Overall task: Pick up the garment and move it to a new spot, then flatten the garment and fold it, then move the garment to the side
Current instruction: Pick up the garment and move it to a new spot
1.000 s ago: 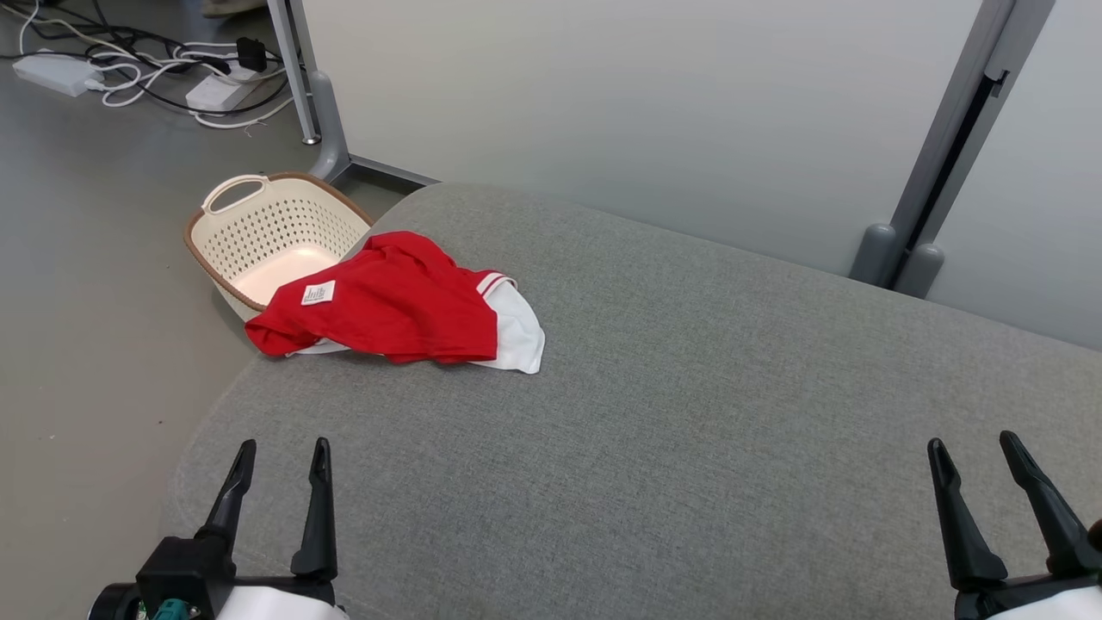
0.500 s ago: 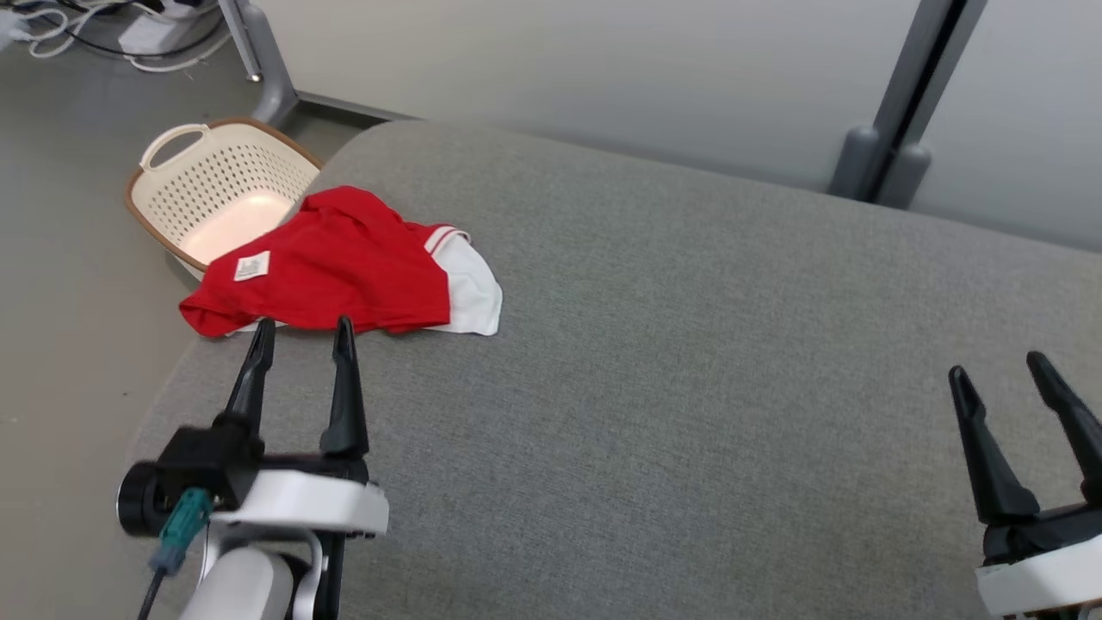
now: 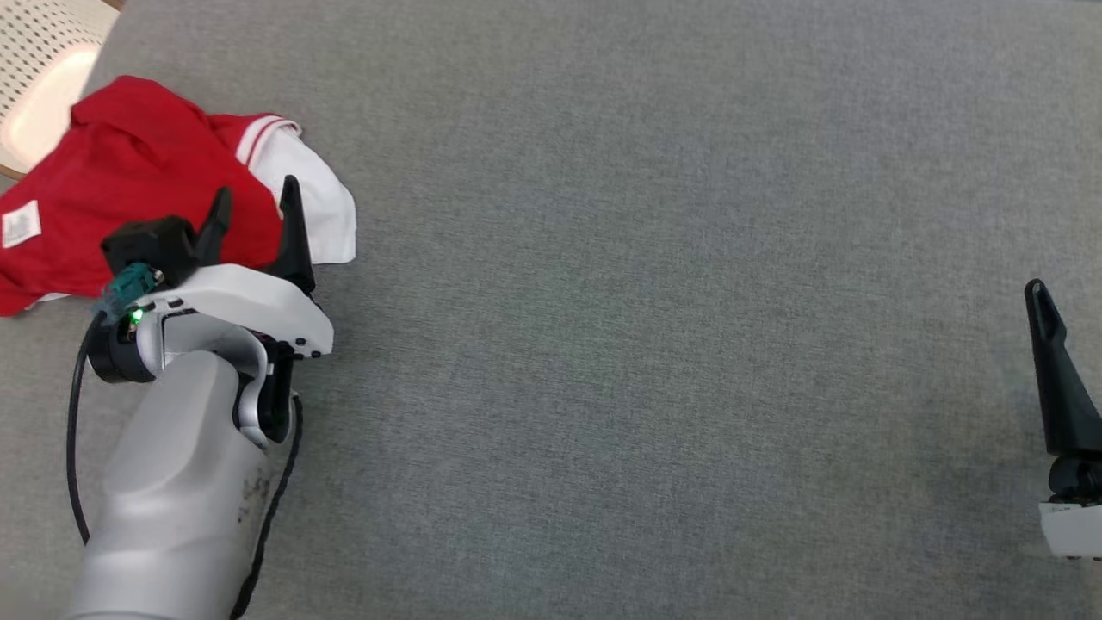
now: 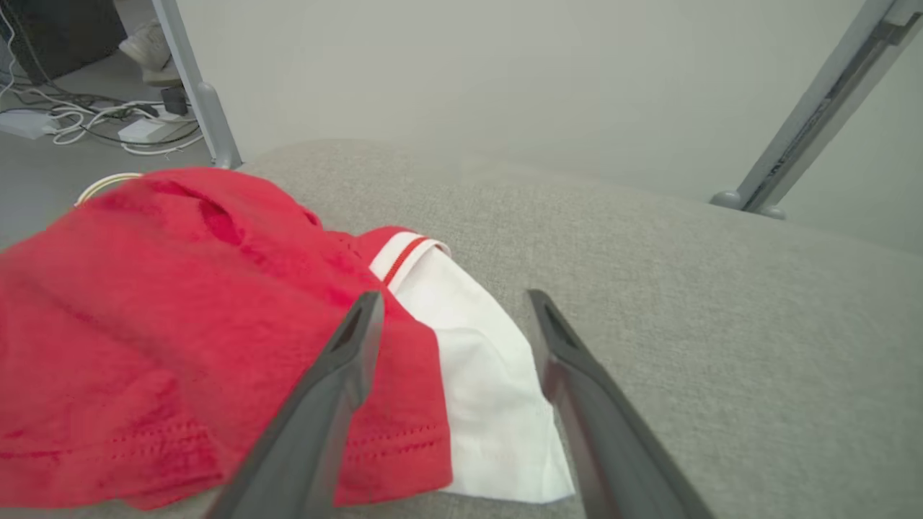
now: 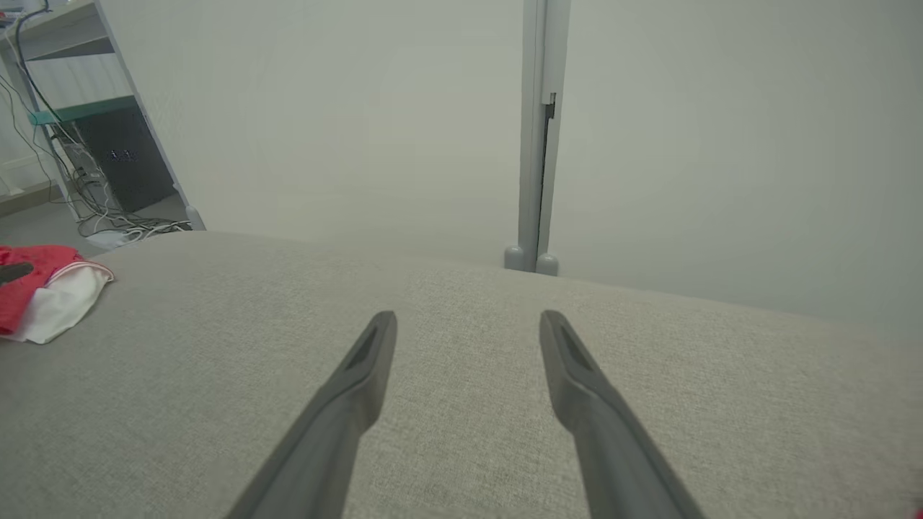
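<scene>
The left tool [image 3: 256, 189], fingers apart, hovers at the crumpled garment's [image 3: 129, 164] edge, nothing yet lifted, flattened or folded.

Left claw [image 4: 454, 295] spread wide at edge of crumpled red and white garment [image 4: 180, 324], grey cushion [image 4: 721, 324] beneath

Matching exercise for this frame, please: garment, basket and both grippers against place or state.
1 red and white cloth garment
2 cream perforated plastic basket
3 left gripper
4 right gripper

A open over bare grey fabric cushion
B past the cushion's corner
C crumpled, lying on cushion
D open, fingers at the garment's edge

Pairs: 1-C, 2-B, 3-D, 4-A
</scene>
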`<state>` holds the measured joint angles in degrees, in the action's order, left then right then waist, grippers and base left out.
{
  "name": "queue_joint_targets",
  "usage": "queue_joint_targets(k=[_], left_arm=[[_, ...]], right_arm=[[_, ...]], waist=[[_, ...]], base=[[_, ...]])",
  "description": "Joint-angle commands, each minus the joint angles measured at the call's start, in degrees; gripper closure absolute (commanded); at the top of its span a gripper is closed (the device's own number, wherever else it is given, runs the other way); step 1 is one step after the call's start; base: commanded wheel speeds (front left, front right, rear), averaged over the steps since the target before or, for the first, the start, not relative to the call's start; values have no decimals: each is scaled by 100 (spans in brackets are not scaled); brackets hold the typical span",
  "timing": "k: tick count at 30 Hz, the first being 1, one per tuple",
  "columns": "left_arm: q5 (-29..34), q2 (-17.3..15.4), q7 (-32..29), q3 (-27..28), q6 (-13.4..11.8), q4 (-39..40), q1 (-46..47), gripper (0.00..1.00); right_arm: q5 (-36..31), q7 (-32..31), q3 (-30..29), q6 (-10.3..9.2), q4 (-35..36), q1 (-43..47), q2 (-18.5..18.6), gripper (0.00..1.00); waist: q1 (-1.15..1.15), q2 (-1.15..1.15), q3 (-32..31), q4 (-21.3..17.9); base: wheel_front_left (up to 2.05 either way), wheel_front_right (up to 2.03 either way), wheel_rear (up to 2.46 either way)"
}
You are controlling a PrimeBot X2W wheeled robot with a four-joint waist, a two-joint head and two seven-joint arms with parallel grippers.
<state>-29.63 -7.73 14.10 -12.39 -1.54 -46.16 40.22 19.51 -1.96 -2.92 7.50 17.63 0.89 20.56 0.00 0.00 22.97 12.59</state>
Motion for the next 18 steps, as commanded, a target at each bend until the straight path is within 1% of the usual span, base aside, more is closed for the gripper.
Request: queue_joint_targets(k=[1, 2, 5, 8, 9, 10, 11, 14, 18], left_arm=[[-41, -69, -71, 27, 57, -323, 251, 0], [-41, -69, -71, 27, 57, -323, 251, 0], [-30, -152, -245, -10, 154, -1054, 683, 0], [-75, -157, -456, -24, 170, -1657, 926, 0], [-112, -164, -465, -8, 208, -1811, 974, 9], [-79, -184, -443, -36, 241, -1933, 1015, 70], [-58, -219, -383, -48, 238, -2035, 1057, 100], [75, -317, -118, -136, 213, -2155, 1180, 100], [216, -469, 92, -135, 176, -1942, 1144, 100]], right_arm=[[32, 58, -20, -2, 9, -110, 34, 0], [32, 58, -20, -2, 9, -110, 34, 0], [66, 103, -36, -2, -24, -167, 82, 0], [83, 139, -7, -2, -76, -240, 112, 0], [90, 157, 9, -2, -96, -252, 114, 0], [100, 159, 21, -2, -121, -273, 107, 0], [103, 178, 21, -2, -135, -300, 96, 0], [91, 219, 34, -2, -218, -302, 61, 0], [90, 278, 109, -2, -367, -270, -24, 0]], waist=[[0, 0, 405, -294], [0, 0, 405, -294], [0, 0, 544, -333], [0, 0, 601, -370], [0, 0, 608, -382], [0, 0, 609, -392], [0, 0, 599, -401], [0, 0, 482, -398], [0, 0, 130, -394]], base=[[0, 0, 0], [0, 0, 0], [0, 0, 0], [0, 0, 0], [0, 0, 0], [0, 0, 0], [0, 0, 0], [0, 0, 0], [0, 0, 0]])
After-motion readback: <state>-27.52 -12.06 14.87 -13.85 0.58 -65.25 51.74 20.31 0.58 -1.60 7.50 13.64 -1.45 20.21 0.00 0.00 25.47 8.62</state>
